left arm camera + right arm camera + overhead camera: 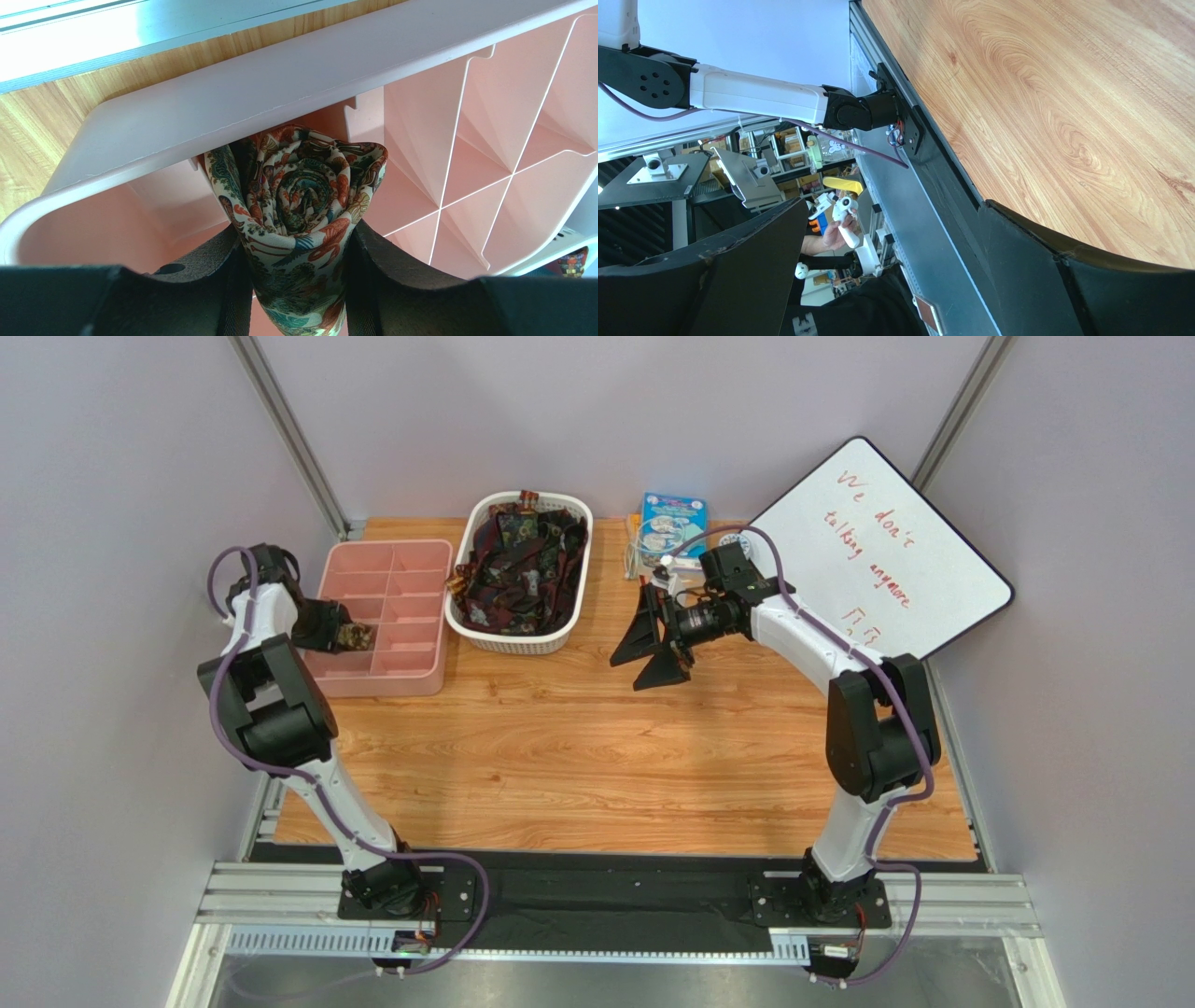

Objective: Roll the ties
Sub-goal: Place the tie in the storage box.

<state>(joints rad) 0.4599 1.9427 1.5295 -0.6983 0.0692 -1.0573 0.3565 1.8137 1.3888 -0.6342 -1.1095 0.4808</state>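
My left gripper [348,634] is shut on a rolled tie [303,192], cream and olive with a red and teal floral print. It holds the roll, spiral end up, just inside the left rim of the pink divided tray [281,84], over a near compartment. In the top view the roll [356,636] sits at the tray's [400,602] left edge. More dark red and black ties [522,560] lie heaped in the white basket [512,644]. My right gripper [648,653] is open and empty above the table, right of the basket; its wrist view [892,280] shows nothing between the fingers.
A whiteboard [884,546] leans at the back right behind the right arm. A small blue box [673,518] stands at the back by the basket. The wooden table [589,742] stretches in front of the tray and basket. The tray's other compartments [491,140] hold nothing.
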